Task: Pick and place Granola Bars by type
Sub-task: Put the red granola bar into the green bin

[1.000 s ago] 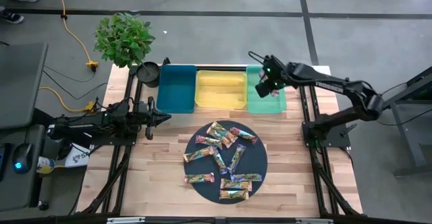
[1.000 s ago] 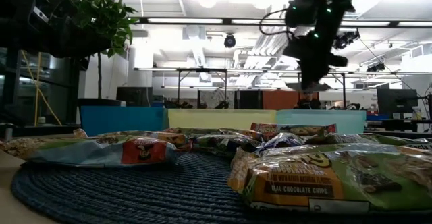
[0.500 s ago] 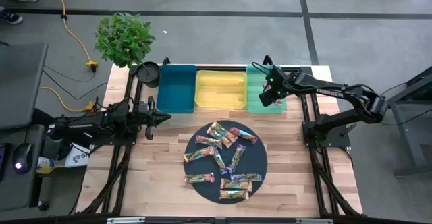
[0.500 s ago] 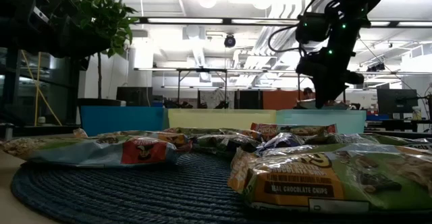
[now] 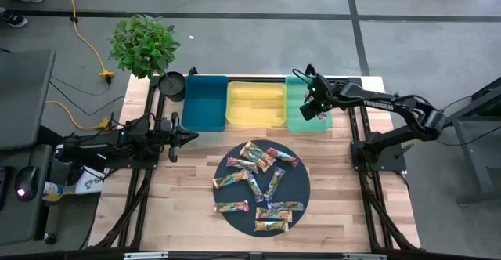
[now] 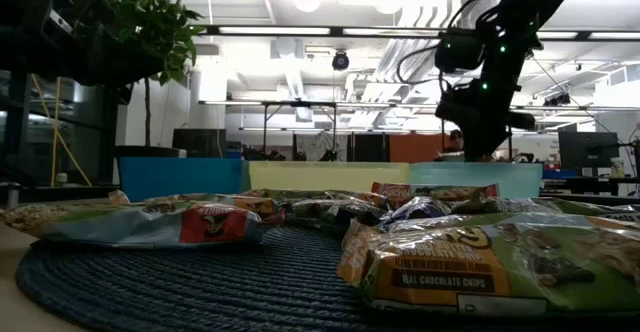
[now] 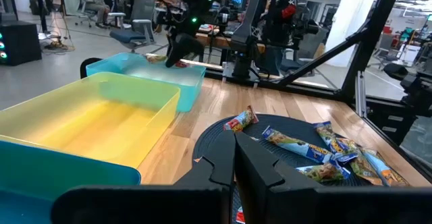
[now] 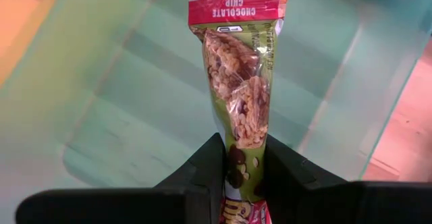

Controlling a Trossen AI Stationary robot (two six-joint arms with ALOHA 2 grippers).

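At the table's far edge, around one o'clock from the round mat, your right gripper [image 5: 315,106] hangs over the green bin [image 5: 296,115], low inside it. Its fingers [image 8: 202,166] clamp one granola bar [image 8: 239,89], a green wrapper with a red end band reading "chocolate chip". The bar lies crosswise in the fingers above the bin's floor; you cannot tell from these views whether its tip touches the bottom.

The green bin sits at the right end of a row of three. The yellow bin [image 5: 255,105] is in the middle at twelve o'clock from the mat, and the teal bin [image 5: 205,103] is at eleven o'clock. All three stand side by side, touching.

The remaining granola bars [image 5: 258,183] lie scattered on the dark woven mat [image 5: 301,189] at the table's centre, some overlapping, about a dozen in mixed wrappers.

Your left gripper [image 5: 190,136] waits at ten o'clock from the mat, level with the teal bin's near end, its fingers pressed together and holding nothing.

A potted plant [image 5: 143,45] stands at the table's far left corner, at ten o'clock.
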